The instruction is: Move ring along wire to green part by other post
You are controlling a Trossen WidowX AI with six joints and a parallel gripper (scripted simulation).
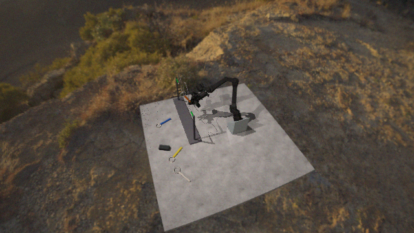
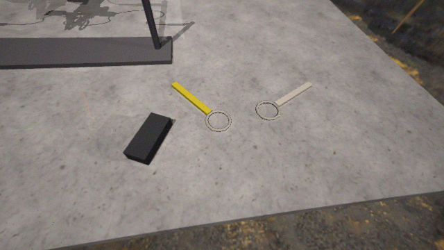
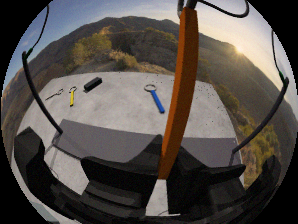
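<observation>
And the arm (image 1: 233, 92) rises from its base, bends sharply at the top and reaches left over the slab! The gripper (image 1: 191, 101) (image 3: 162, 139) is clamped on the orange handle (image 1: 187, 99) (image 3: 185, 75), between the two posts, near the dark strip's (image 1: 184, 118) (image 2: 87, 52) (image 3: 115, 142) far half!

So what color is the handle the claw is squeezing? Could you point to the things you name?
The handle (image 1: 187, 98) (image 3: 184, 75) is orange. It shows best in the wrist view.
</observation>
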